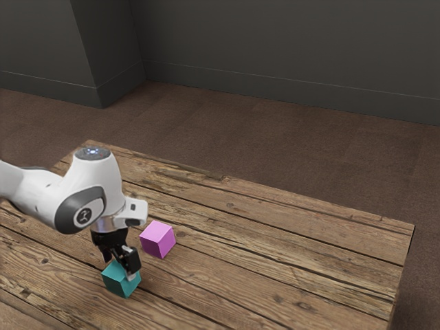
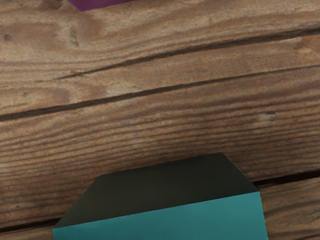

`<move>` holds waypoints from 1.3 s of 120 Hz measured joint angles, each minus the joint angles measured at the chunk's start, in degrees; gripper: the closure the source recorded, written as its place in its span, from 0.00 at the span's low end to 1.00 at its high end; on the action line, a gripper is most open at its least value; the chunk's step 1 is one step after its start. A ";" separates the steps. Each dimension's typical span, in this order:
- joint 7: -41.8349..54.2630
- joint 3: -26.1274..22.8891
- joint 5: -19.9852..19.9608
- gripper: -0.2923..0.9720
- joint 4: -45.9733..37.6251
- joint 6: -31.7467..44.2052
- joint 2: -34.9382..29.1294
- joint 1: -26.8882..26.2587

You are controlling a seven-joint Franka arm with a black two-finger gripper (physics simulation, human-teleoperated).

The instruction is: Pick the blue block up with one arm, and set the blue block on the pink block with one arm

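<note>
Mid-pickup, my black claw (image 1: 127, 269) sits atop the teal-blue cube (image 1: 117, 281), clenched or not I cannot tell; next I must lift it onto the nearby pink cube (image 1: 157, 239).

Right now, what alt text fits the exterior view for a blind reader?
A white robot arm has its black gripper at the top of a blue block on a wooden plank table. A pink block sits close by, apart from it, toward the exterior view's right.
</note>
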 joint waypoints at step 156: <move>-1.30 -0.04 1.12 0.47 2.14 1.48 -2.26 -0.16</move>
